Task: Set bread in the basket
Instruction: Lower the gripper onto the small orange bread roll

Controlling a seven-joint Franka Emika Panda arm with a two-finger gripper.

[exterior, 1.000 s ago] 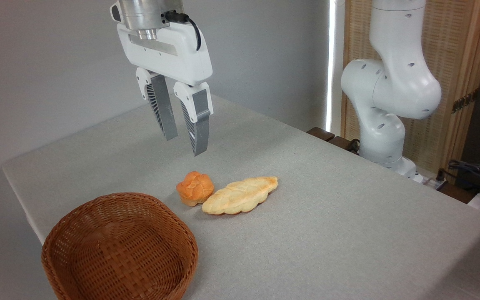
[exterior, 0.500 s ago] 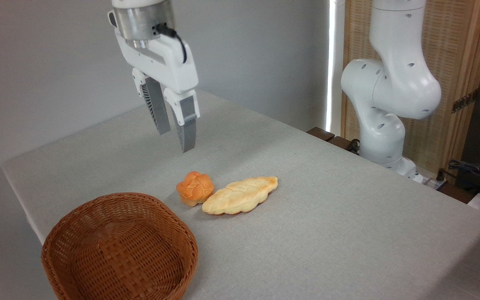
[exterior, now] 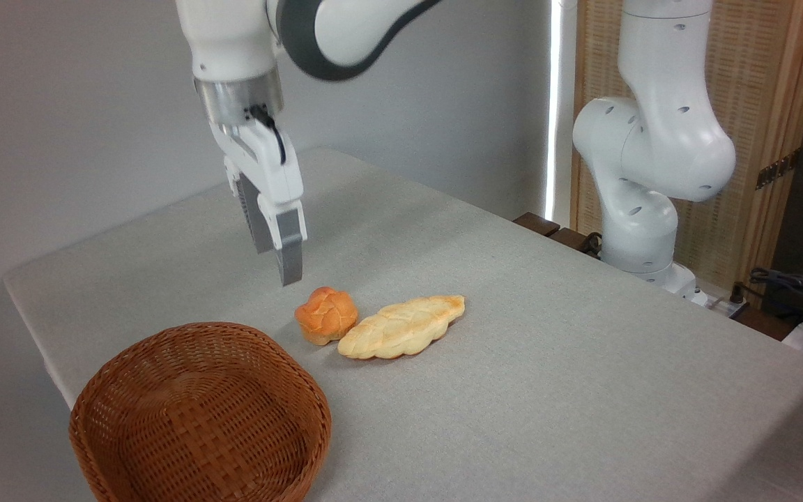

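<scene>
The bread (exterior: 326, 315), a small round orange-golden bun with a knotted, lobed top, sits on the grey table (exterior: 548, 362), touching or nearly touching the end of a longer pale braided loaf (exterior: 401, 326) on its right and lying just beyond the rim of the empty wicker basket (exterior: 199, 415). The gripper (exterior: 277, 256) hangs above and to the left of the bun, holding nothing; it is turned edge-on to the camera, so I cannot tell how far its jaws stand apart. The bun looks light and probably soft or crushable, with a slightly glossy crust. A gentle pinch across its widest middle seems best, with the fingers placed so that neither wedges against the neighbouring loaf.
</scene>
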